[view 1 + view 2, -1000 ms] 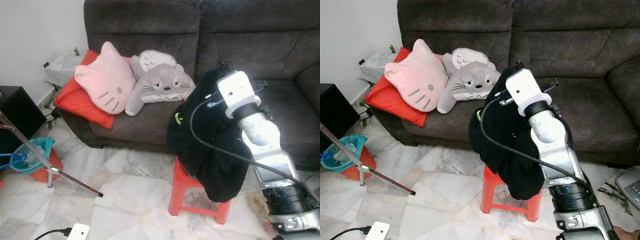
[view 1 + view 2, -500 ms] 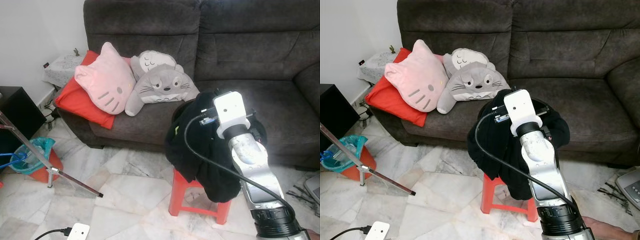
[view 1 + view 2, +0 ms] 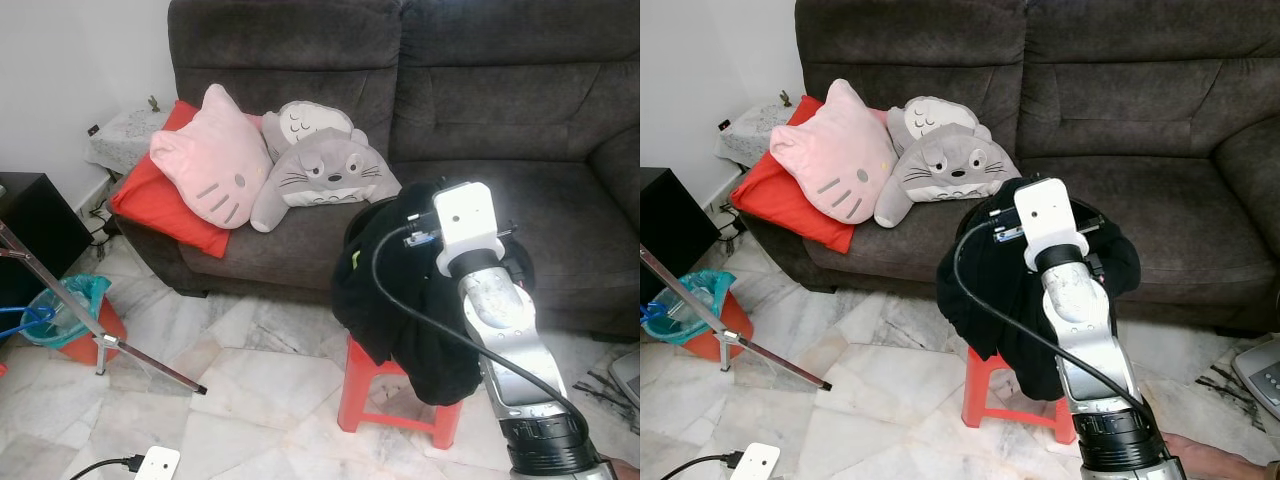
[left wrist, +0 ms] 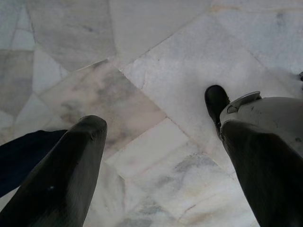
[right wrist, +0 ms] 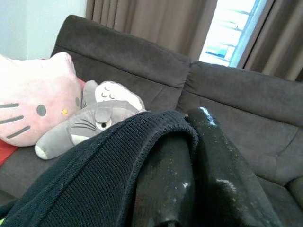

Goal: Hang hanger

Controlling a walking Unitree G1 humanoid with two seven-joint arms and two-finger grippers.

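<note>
Right gripper is held over the red stool, at about 3 o'clock in the head views, with its fingers clenched on a fold of the dark knit garment; in the right wrist view the fabric is seen draped across one finger, pinched between the two. The garment is bunched over the stool, just in front of the sofa, hem hanging toward the marble floor. No hanger can be made out; it may be buried inside the cloth, cannot be told. A blue loop at 9 o'clock by the metal stand leg might be a hanger or a bag handle, too small to tell. Left gripper hangs idle, fingers released and spread, pointed down at the floor. For the step in hand: the pinch should be kept near the collar or shoulder seam so the weight is carried evenly and the knit is not stretched. The lift should be made straight up until the hem is clear of the stool edge, otherwise the stool may be dragged or tipped. The wrist cable should be kept out of the folds. The cat cushion and grey plush at 11 o'clock are close by.
</note>
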